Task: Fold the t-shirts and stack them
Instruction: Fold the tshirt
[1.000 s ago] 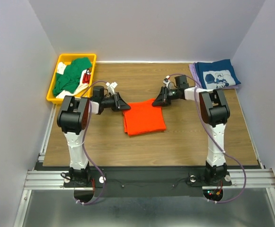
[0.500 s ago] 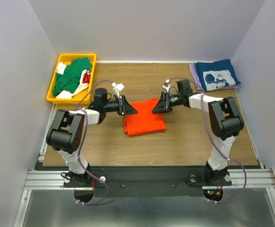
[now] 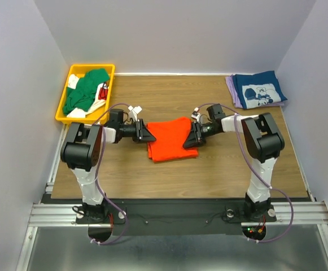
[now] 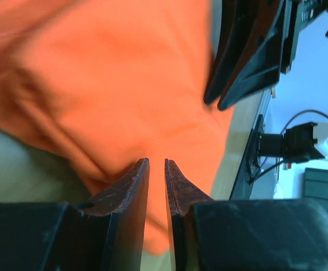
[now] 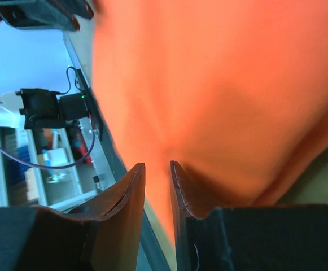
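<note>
The bright orange t-shirt point(image 3: 169, 142) lies folded in a rectangle at the table's middle. My left gripper point(image 3: 146, 134) is at its left edge and my right gripper point(image 3: 189, 140) is at its right edge. In the left wrist view the left gripper point(image 4: 156, 162) has its jaws a narrow slit apart, with orange cloth point(image 4: 124, 73) at the tips. In the right wrist view the right gripper point(image 5: 157, 165) stands the same way on the cloth point(image 5: 226, 84). The navy t-shirt point(image 3: 259, 91) lies folded on the lavender one point(image 3: 230, 86) at the back right. The green t-shirt point(image 3: 84, 90) is bunched in the bin.
The yellow plastic bin point(image 3: 62, 104) stands at the back left and also holds white and red cloth. Grey walls close in the table on three sides. The arm bases and a metal rail point(image 3: 169, 213) run along the near edge.
Both grippers have moved toward the table's near edge along the orange t-shirt's side edges. Their jaws look slightly wider than before.
</note>
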`<state>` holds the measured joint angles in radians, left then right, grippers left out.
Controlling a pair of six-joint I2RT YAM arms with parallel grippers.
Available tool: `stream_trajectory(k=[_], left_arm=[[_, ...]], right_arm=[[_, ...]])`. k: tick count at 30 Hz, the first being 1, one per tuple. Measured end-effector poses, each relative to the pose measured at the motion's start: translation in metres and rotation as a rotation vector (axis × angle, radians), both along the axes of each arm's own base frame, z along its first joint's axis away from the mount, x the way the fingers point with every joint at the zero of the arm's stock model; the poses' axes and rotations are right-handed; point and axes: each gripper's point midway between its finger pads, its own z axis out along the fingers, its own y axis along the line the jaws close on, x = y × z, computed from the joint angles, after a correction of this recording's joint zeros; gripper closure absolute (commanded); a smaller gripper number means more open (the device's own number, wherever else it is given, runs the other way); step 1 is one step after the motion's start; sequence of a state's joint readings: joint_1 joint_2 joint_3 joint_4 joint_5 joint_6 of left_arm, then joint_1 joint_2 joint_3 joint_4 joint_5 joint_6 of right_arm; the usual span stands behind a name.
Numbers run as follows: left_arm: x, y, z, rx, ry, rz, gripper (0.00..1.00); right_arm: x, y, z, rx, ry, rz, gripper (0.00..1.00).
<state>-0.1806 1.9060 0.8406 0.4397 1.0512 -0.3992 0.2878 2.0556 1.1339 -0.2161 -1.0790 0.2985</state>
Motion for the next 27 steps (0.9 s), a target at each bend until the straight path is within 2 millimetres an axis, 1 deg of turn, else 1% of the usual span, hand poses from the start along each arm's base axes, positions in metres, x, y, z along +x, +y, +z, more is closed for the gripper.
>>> stream_trajectory(k=[2, 3, 4, 5, 6, 8, 9, 10, 11, 13, 14, 15, 16, 17, 18, 20, 22, 24, 26, 27], left_arm=[[-0.006, 0.000, 0.014, -0.002, -0.042, -0.018, 0.71], [-0.013, -0.003, 0.027, -0.012, -0.078, -0.042, 0.71], [-0.020, -0.007, 0.036, -0.018, -0.107, -0.061, 0.71], [-0.033, -0.015, 0.046, -0.030, -0.138, -0.101, 0.70], [-0.042, -0.021, 0.052, -0.038, -0.156, -0.129, 0.70], [-0.064, -0.036, 0.060, -0.057, -0.185, -0.203, 0.70], [-0.078, -0.046, 0.060, -0.065, -0.189, -0.253, 0.70], [-0.088, -0.052, 0.057, -0.069, -0.177, -0.287, 0.70], [-0.092, -0.054, 0.053, -0.068, -0.161, -0.300, 0.70], [-0.092, -0.053, 0.036, -0.054, -0.115, -0.301, 0.70], [-0.091, -0.051, 0.024, -0.040, -0.080, -0.293, 0.70], [-0.089, -0.048, 0.014, -0.024, -0.050, -0.284, 0.70], [-0.088, -0.044, -0.002, -0.002, -0.003, -0.274, 0.69], [-0.086, -0.040, -0.014, 0.013, 0.043, -0.261, 0.69], [-0.087, -0.037, -0.018, 0.000, 0.087, -0.264, 0.68], [-0.081, -0.033, -0.017, -0.012, 0.113, -0.259, 0.68], [-0.071, -0.028, -0.016, -0.003, 0.102, -0.240, 0.68], [-0.058, -0.017, -0.015, 0.016, 0.086, -0.210, 0.66], [-0.049, -0.006, -0.013, 0.034, 0.069, -0.185, 0.63], [-0.046, -0.001, -0.011, 0.053, 0.041, -0.181, 0.60]], right_arm=[[-0.001, -0.002, 0.015, -0.003, -0.037, 0.005, 0.68], [-0.002, -0.001, 0.025, 0.003, -0.058, 0.007, 0.68], [-0.004, -0.001, 0.037, 0.012, -0.085, 0.010, 0.68], [-0.005, -0.001, 0.047, 0.021, -0.110, 0.014, 0.68], [-0.008, 0.001, 0.057, 0.036, -0.135, 0.025, 0.68], [-0.013, 0.005, 0.066, 0.053, -0.160, 0.048, 0.69], [-0.020, 0.011, 0.066, 0.062, -0.164, 0.074, 0.69], [-0.026, 0.014, 0.061, 0.062, -0.151, 0.091, 0.69], [-0.031, 0.015, 0.053, 0.058, -0.131, 0.104, 0.70], [-0.044, 0.016, 0.030, 0.041, -0.068, 0.129, 0.70], [-0.049, 0.015, 0.019, 0.031, -0.041, 0.136, 0.71], [-0.057, 0.012, 0.004, 0.012, 0.013, 0.138, 0.71], [-0.064, 0.009, -0.009, 0.000, 0.065, 0.139, 0.71], [-0.068, 0.008, -0.015, -0.005, 0.090, 0.141, 0.71], [-0.070, 0.006, -0.018, 0.000, 0.096, 0.142, 0.71], [-0.067, 0.004, -0.018, 0.001, 0.087, 0.139, 0.71], [-0.064, 0.002, -0.017, 0.002, 0.086, 0.130, 0.71], [-0.062, -0.001, -0.013, 0.003, 0.084, 0.121, 0.70], [-0.059, -0.006, -0.001, -0.012, 0.052, 0.110, 0.69], [-0.056, -0.008, 0.009, -0.017, 0.021, 0.104, 0.68]])
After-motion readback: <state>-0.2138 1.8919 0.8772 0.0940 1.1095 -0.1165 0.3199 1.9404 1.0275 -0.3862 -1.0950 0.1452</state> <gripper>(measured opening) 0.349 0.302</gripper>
